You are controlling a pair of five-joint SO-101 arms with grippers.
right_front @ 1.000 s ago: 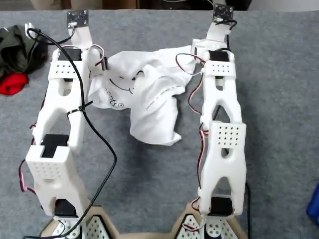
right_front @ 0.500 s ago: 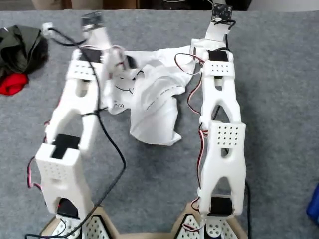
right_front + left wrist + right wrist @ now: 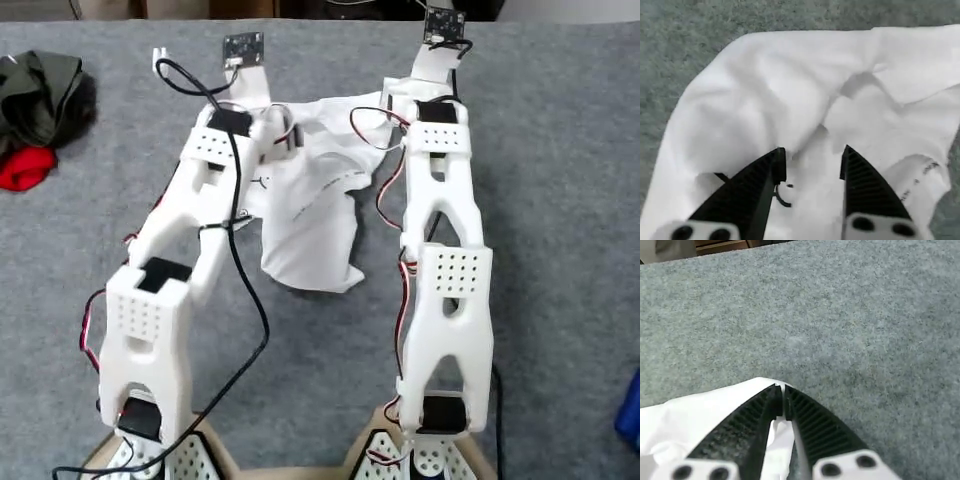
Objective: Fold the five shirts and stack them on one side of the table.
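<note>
Now one white shirt [image 3: 310,230] lies crumpled far-centre: left gripper [image 3: 812,156] spread over it, right gripper [image 3: 784,392] pinching its edge. Far-left edge, one dark garment [image 3: 40,90], one red garment [image 3: 25,168]; grey mat [image 3: 560,200] stretches rightward.

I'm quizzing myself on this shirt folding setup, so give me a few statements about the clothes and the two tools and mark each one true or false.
1. The right tool is clamped on an edge of the white shirt. True.
2. The left tool is shut on the white shirt. False: it is open, poised over the cloth.
3. The white shirt lies flat and neatly folded. False: it is crumpled between the two arms.
4. A red garment and a dark green garment lie bunched together at the far left of the table. True.
</note>
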